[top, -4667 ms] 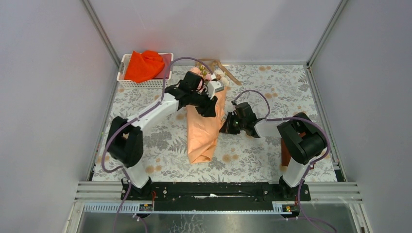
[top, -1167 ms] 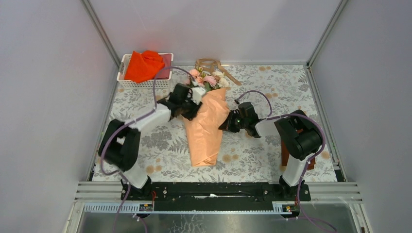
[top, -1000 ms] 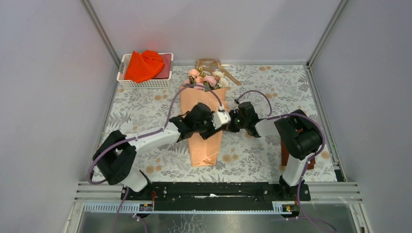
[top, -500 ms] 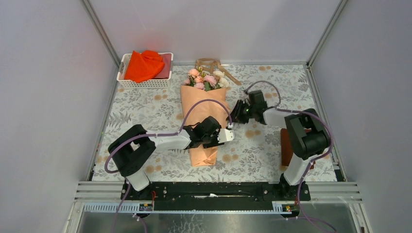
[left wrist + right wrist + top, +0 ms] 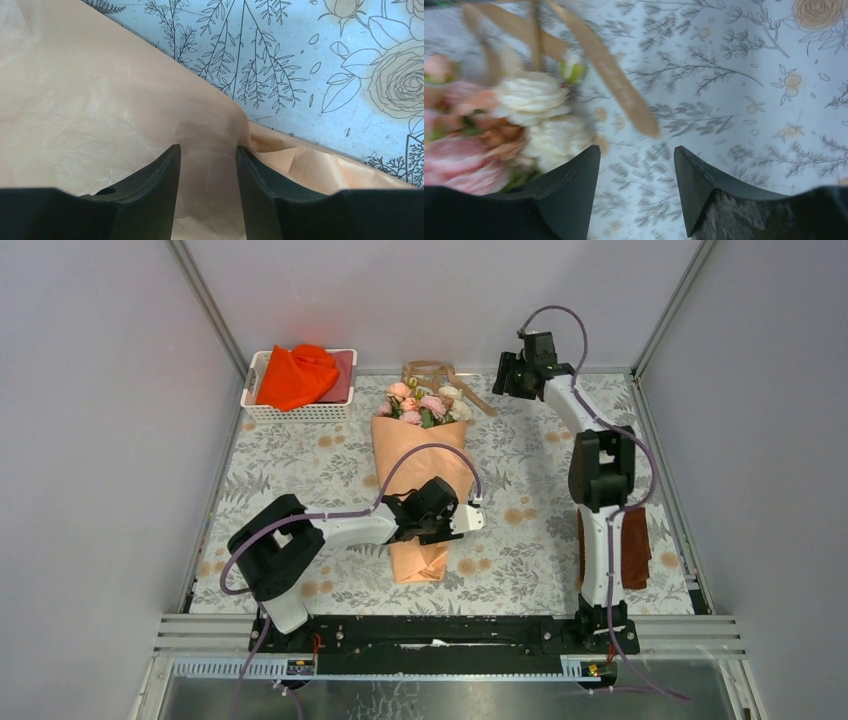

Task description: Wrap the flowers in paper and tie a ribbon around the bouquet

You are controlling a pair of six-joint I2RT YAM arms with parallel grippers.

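the bouquet (image 5: pixel 425 465) lay in the centre of the top view on a leaf-patterned mat (image 5: pixel 300 460), with its flowers (image 5: pixel 425 405) toward the top. the ribbon (image 5: pixel 447 375) lay just behind them. a white basket (image 5: pixel 290 412) with an orange-red cloth (image 5: pixel 297 375) stood at upper left. the left gripper (image 5: pixel 207 150) rested on the paper (image 5: pixel 100 100), jaws half apart, pinching nothing. the right gripper (image 5: pixel 636 152), open and empty, hung over the ribbon. half a second before, it was low beside the bouquet's right edge.
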